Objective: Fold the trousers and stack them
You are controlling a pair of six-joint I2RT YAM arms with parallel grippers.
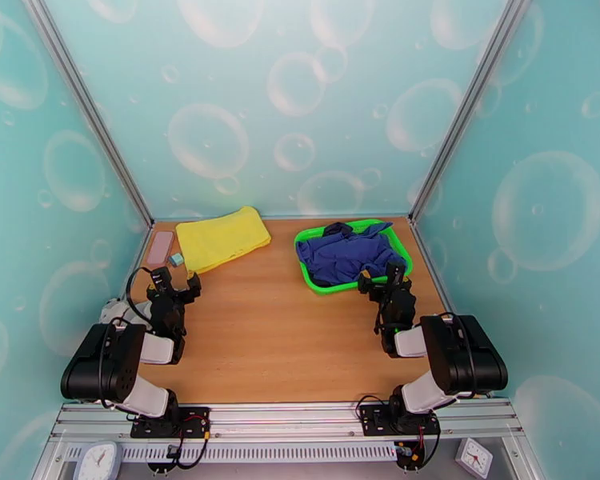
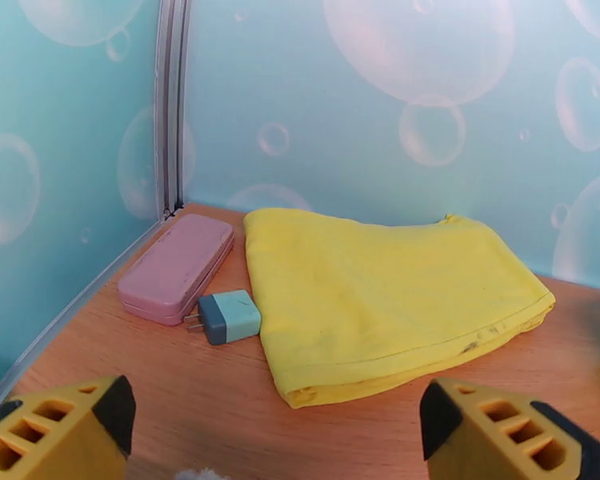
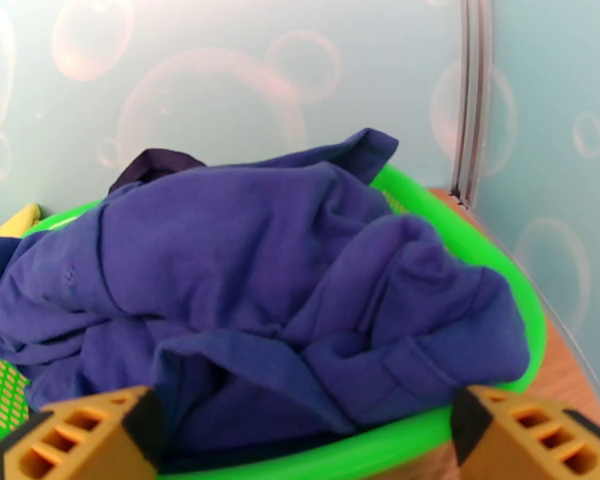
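Right hand [image 3: 302, 419] beside trousers [image 3: 284, 266] — crumpled, royal-blue

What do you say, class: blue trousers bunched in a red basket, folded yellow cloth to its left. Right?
The basket is green, not red, as the top external view shows. The trousers are bunched in it, the folded yellow cloth to its left.

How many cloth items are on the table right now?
3: folded yellow cloth far left; blue trousers heaped in the green tray; a darker garment at the tray's far edge. More may lie underneath.
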